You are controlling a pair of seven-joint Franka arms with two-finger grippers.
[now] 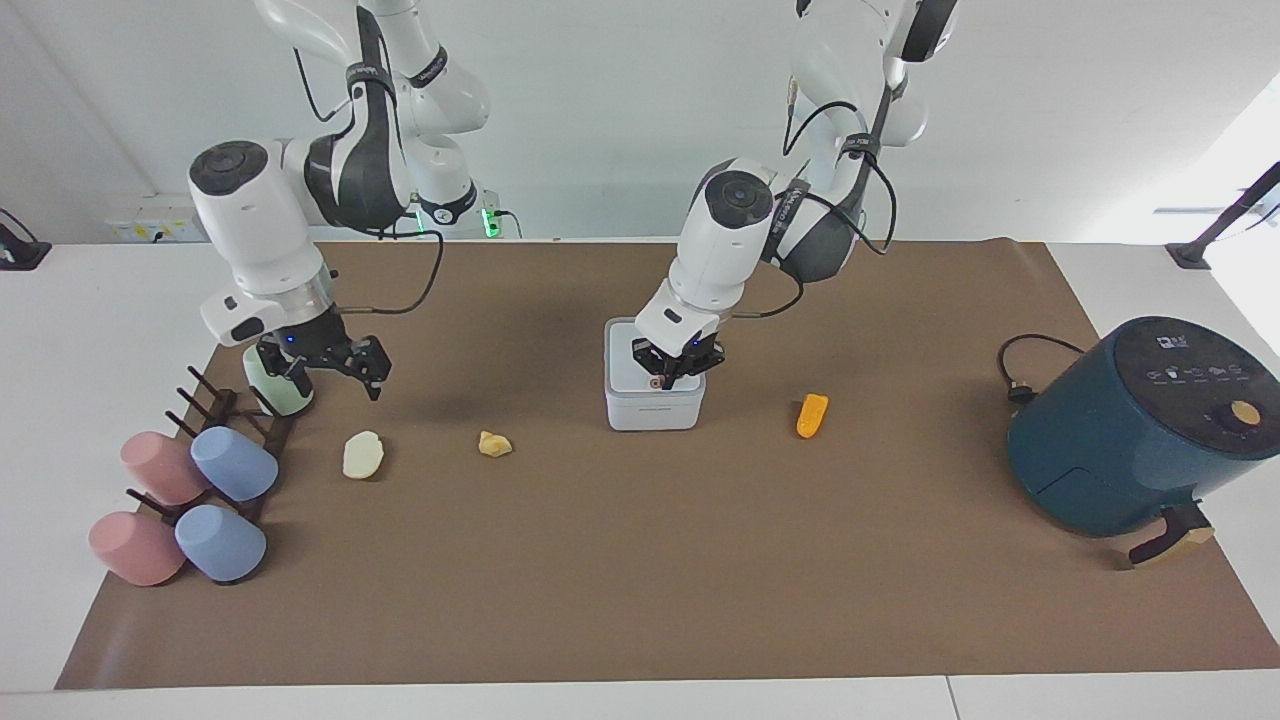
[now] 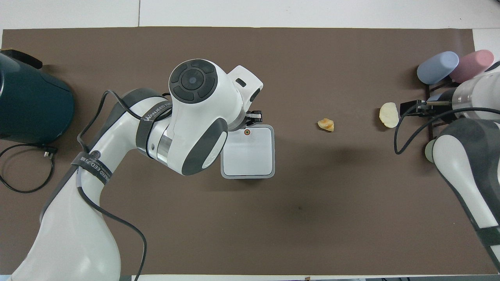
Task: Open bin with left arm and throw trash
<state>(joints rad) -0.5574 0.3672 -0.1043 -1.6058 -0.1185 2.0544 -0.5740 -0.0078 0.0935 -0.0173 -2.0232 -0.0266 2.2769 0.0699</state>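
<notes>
Brown paper covers the long white table (image 1: 60, 330), and a blank pale wall stands at the robots' backs. At the middle of the paper sits the bin (image 1: 655, 408), a small white box with its lid down. The left gripper (image 1: 676, 372) is low over the lid, its fingers drawn close together with nothing in them, tips right at the little round button (image 2: 247, 132) near the lid's edge farthest from the robots. Whether they touch it, I cannot say.

Three scraps lie on the paper: the orange piece (image 1: 812, 414) beside the bin toward the left arm's end, the yellowish lump (image 1: 494, 443) and the cream lump (image 1: 362, 454) toward the right arm's end. The right gripper (image 1: 325, 373) hangs with fingers spread and empty, over the paper between the green cup (image 1: 272, 392) and the cream lump.

To my eye the step in hand is pressing the button. It wants a short, straight push down, dead centre on the button, so the light box does not slide or tip; then the gripper should lift clear so the lid can swing up freely.
</notes>
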